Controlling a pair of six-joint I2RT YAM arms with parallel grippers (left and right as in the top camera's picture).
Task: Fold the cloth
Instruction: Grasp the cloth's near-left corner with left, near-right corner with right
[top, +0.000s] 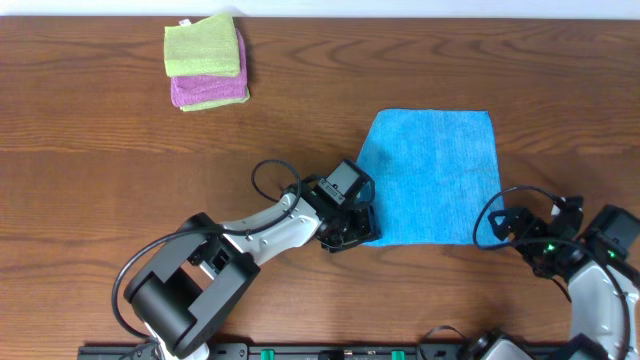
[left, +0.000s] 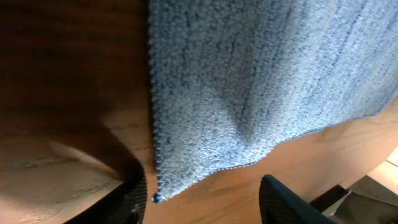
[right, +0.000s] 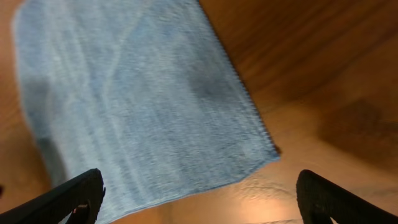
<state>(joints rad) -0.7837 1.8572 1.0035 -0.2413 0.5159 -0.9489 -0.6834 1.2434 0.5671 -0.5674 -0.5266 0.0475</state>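
Black fingers of the left gripper stood at the near edge of the left wrist view; they were parted and straddled the near left corner of the bright sky-blue square terry cloth; no pinch on the fabric was visible; the corner lay flat on the brown wooden table, close beside one finger and clear of the other.

Jaws of the right gripper were spread wide and held nothing; the near right corner of the cloth lay just ahead of them, closer to the right-hand finger than to the other.

From overhead, the cloth lay flat and unfolded in a single layer, right of the table's centre; its sides were close to equal, so no long axis was evident; its near edge ran left to right, with one gripper at each end. The left gripper sat on the near left corner; the right gripper was above the cloth, just beside the near right corner and slightly farther.

Judgement: the left arm was the better placed, its corner already between the fingers; the right arm needed to come down to the corner before closing. With both near corners gripped, the fold would run from near to far.

One stack of lime-green and purple folded cloths lay at the far left, well apart.
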